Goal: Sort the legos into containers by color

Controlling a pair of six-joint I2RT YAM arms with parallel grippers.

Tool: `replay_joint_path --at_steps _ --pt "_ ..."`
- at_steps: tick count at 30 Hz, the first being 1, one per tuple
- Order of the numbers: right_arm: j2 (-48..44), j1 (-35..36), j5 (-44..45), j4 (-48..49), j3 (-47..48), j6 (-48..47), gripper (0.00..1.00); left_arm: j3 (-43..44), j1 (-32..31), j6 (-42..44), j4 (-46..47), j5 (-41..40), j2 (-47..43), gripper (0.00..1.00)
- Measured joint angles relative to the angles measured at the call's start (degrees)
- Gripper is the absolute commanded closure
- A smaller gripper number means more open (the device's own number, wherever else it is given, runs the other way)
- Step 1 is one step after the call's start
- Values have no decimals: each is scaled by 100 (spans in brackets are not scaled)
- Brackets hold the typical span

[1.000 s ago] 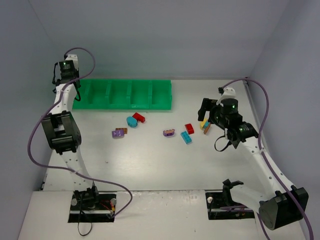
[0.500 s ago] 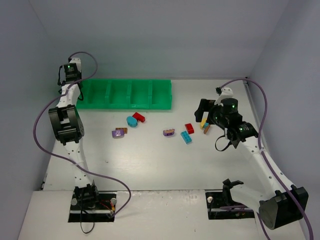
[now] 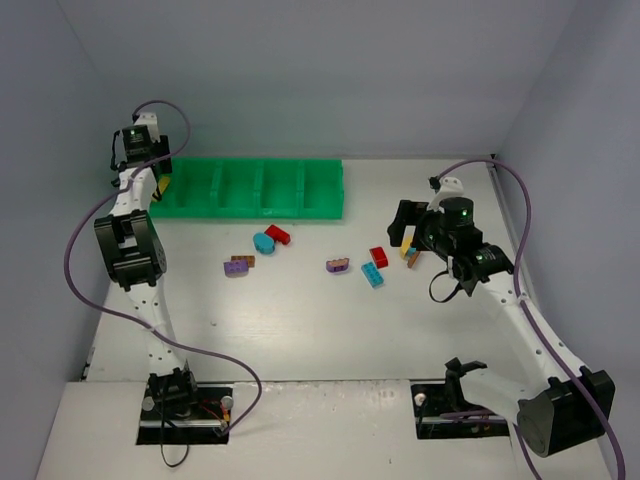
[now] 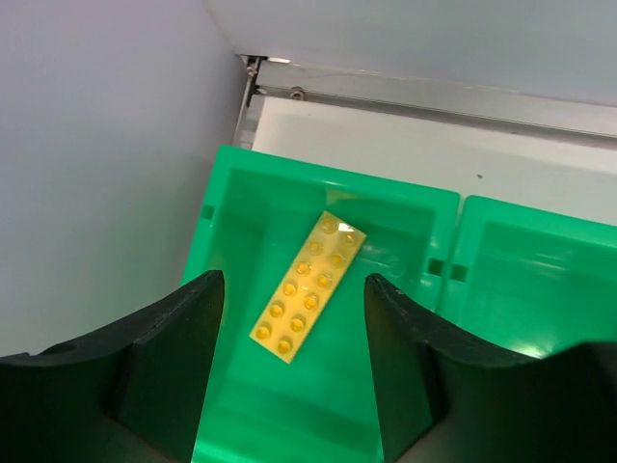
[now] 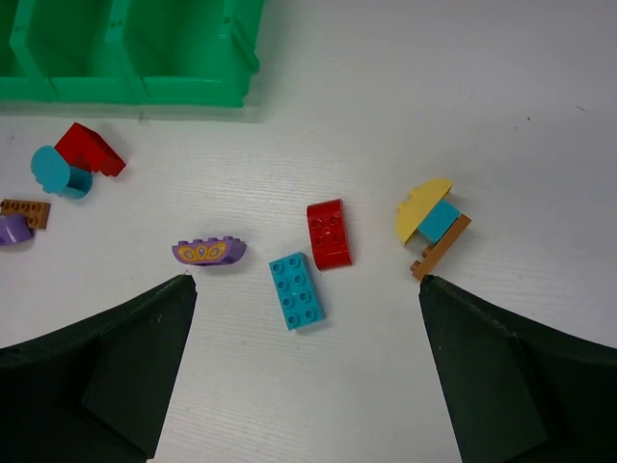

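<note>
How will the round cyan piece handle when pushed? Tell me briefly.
Probably rigid and light: the cyan piece looks small, hard plastic. Its rounded side may let it roll. It seems to touch the red brick, so both would likely shift.

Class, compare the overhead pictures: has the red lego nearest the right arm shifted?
No. The red lego keeps its place relative to the green tray.

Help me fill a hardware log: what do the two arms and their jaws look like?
The left arm and right arm both have white links with chunky black joint housings. A purple cable loops loosely along each. A small green light glows near each wrist. The jaws are matte black with broad, rounded tips.
</note>
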Motion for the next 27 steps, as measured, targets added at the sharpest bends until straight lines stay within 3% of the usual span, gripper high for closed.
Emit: replay_joint_path --at_steps 5,12,17,22,27 --pt "-103 0 -24 -4 -17 -28 2 -435 13 -302 -184 520 -546 43" --pt "-439 0 -33 -2 -26 -146 1 -2730 -129 -157 -361 2006 -2986 41" --pt "-748 2 -212 -4 -42 -157 1 -3960 -890 522 -940 2553 -4323 40" --pt "-981 2 -459 -2 -168 -140 0 -4765 -2114 1062 -1574 2470 -4380 39" --pt "-1088 2 -684 -9 -229 -122 0 -5211 -2669 1279 -2074 2208 -4100 39"
